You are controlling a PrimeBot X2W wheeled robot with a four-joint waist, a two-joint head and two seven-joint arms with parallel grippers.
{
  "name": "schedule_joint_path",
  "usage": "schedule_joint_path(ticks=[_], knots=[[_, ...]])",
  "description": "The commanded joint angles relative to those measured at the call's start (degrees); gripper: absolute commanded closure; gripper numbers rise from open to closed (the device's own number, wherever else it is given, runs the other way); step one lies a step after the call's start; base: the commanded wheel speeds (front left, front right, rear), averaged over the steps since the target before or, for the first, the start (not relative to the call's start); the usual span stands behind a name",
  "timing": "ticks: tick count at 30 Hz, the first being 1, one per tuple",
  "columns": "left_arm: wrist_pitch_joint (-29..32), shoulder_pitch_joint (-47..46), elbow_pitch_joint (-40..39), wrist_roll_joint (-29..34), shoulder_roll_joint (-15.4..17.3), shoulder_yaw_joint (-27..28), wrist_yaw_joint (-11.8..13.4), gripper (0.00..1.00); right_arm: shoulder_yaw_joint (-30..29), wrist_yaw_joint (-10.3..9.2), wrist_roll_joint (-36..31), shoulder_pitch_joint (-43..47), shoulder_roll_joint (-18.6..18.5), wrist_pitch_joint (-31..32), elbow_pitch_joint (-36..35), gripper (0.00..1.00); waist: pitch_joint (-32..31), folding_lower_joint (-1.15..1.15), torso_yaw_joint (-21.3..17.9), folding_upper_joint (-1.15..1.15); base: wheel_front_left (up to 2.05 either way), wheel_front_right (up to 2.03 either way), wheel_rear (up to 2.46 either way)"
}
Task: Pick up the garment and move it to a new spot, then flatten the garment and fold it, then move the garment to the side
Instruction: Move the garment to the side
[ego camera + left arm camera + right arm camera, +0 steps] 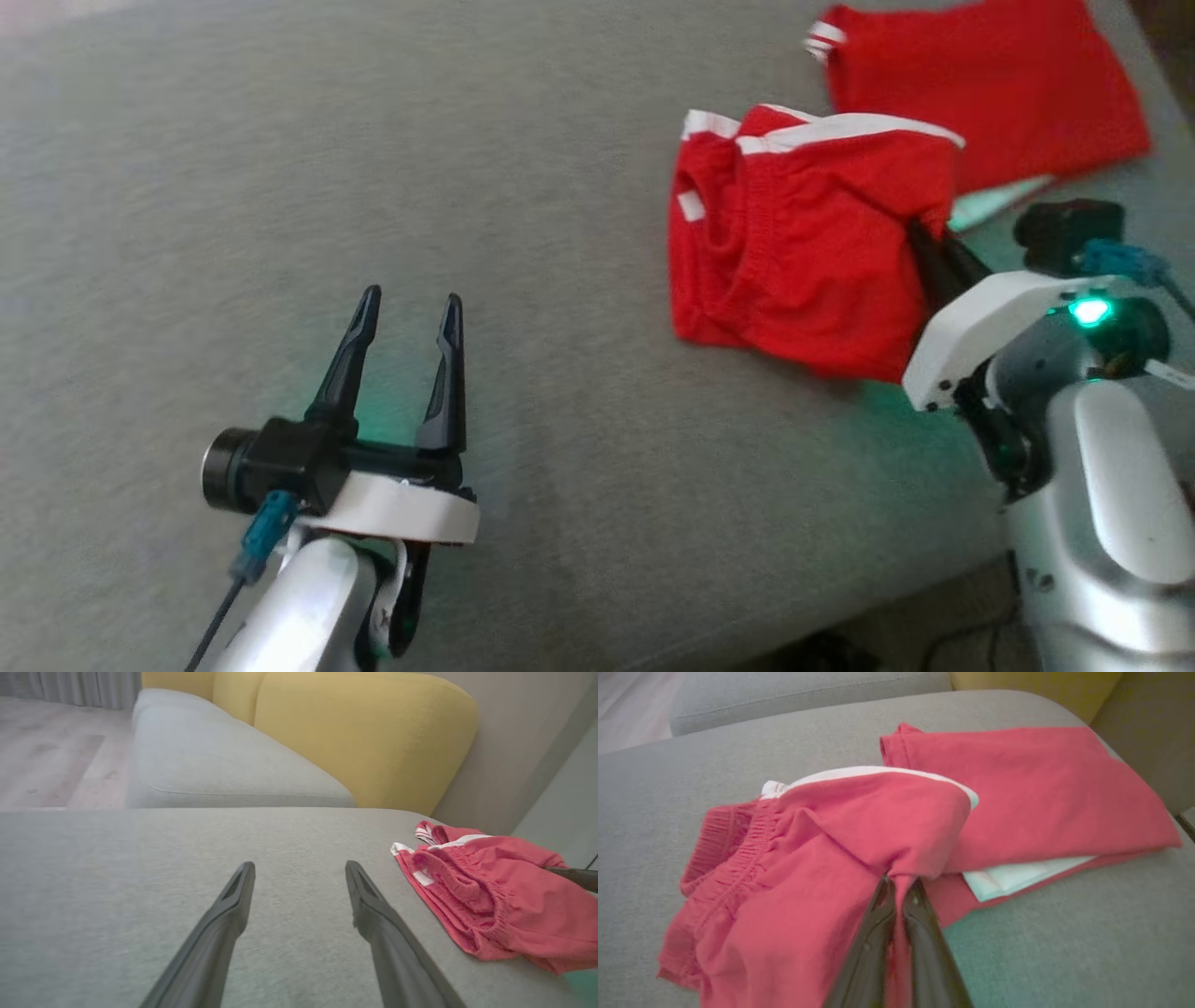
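Now the red shorts (803, 271) lie on the grey sofa seat (280, 140), toward its right side in the head view. The far red piece is a separate garment, folded fairly flat. The shorts, with the gathered waistband (733, 854), are bunched and folded over on themselves. A white stripe (840, 129) runs along the top edge of that fold, and a pale panel (1017, 877) shows from under the flat garment.

The right gripper (901, 884) is clenched on the shorts. Its two dark fingers are pressed together with a pinch of red cloth between them, and the fabric rises to a small peak at the tips. In the head view those tips are buried in the right edge of the bunched shorts (only the finger bases and the white wrist housing are clear there). A green light (1089, 311) glows on that wrist and tints the seat beside it.

The left gripper (413, 303) is released, its fingers spread wide with nothing between them. It hangs over bare grey fabric, well apart from the shorts, which sit off to its right. Beyond it, the left wrist view shows yellow back cushions (364, 732) and a wooden floor (46, 756).
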Motion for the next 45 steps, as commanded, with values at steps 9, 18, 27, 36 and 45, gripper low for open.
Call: schedule_joint_path(ticks=[9, 18, 27, 36, 45], knots=[[-0.2, -1.8, -2.3, 0.1, 0.8, 1.4, 0.6, 0.0, -0.7, 0.39, -2.4, -7.8, -1.1, -1.6, 0.7, 1.0, 1.9, -0.01, -0.6, 0.0, 0.0, 0.0, 0.0], [-1.0, -1.6, -2.2, -0.4, 0.4, 1.3, 0.9, 0.0, -6.3, 0.39, -4.3, -15.1, -11.7, 2.9, 5.2, 1.0, 3.0, -0.01, 5.6, 0.0, 0.0, 0.0, 0.0], [-1.0, -1.8, -2.1, -0.2, 0.6, 0.6, 1.0, 0.0, -16.3, 0.39, -8.9, -18.2, -16.8, 2.0, 11.7, 0.99, 4.8, -0.01, 9.5, 0.0, 0.0, 0.0, 0.0], [-0.9, -1.0, -1.5, -0.6, 0.9, 0.4, 1.3, 0.0, -18.4, 0.39, -13.6, -19.1, -12.7, -7.2, 14.5, 0.0, 3.2, -0.01, 9.4, 0.0, 0.0, 0.0, 0.0], [-1.6, -0.4, -0.7, -1.7, 0.6, 1.0, 1.8, 0.0, -10.4, 0.39, -11.0, -18.0, -9.3, -10.9, 11.1, 0.0, -2.3, -0.01, 9.9, 0.0, 0.0, 0.0, 0.0]])
